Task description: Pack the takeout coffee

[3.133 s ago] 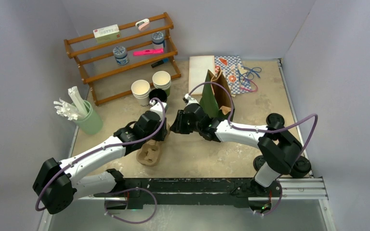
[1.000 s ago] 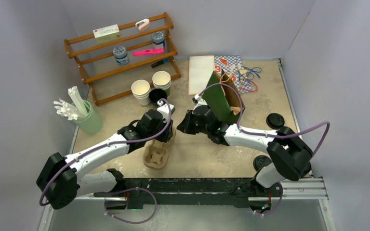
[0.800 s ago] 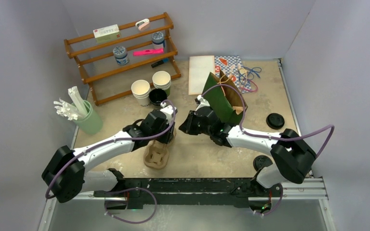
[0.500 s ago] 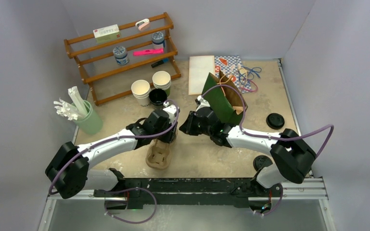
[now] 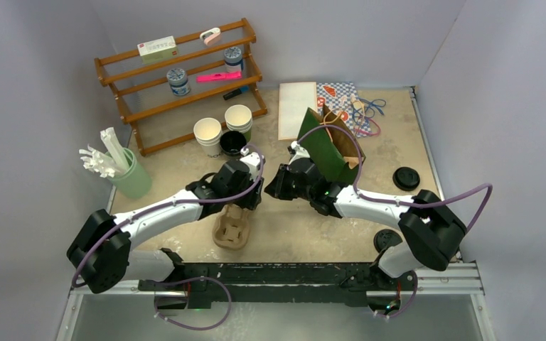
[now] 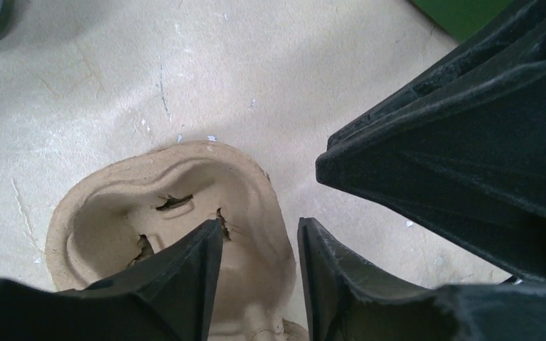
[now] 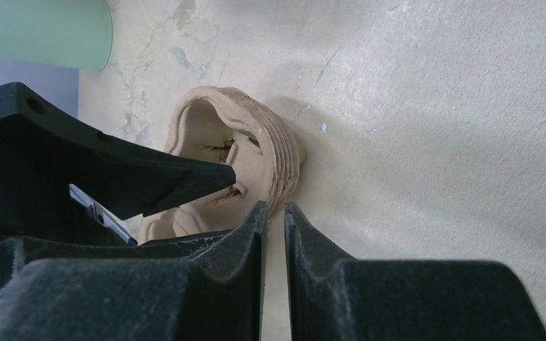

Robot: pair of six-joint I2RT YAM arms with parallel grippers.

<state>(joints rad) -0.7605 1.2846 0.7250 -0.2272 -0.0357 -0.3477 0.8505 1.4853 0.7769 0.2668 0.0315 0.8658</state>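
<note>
No takeout coffee with a black lid shows in any view. A stack of tan pulp cup carriers (image 5: 231,229) lies on the table between the arms. My left gripper (image 6: 259,229) is open, its fingers straddling the rim of the top carrier (image 6: 185,206) with slack on both sides. My right gripper (image 7: 274,207) is shut to a thin slit with nothing in it, hovering just short of the carrier stack's edge (image 7: 281,170). From above, the left gripper (image 5: 249,201) and right gripper (image 5: 269,190) face each other. A green and brown paper bag (image 5: 330,145) stands open behind the right wrist.
A lidless green cup (image 5: 238,117), a white cup (image 5: 207,133) and a black cup (image 5: 232,143) stand before the wooden shelf (image 5: 185,78). Loose black lids (image 5: 405,177) lie at right. A mint holder of utensils (image 5: 131,179) stands at left. Papers (image 5: 296,106) lie at the back.
My left gripper's jaws have spread apart around the carrier rim, and that arm has edged right. The right arm and the bag have also shifted right.
</note>
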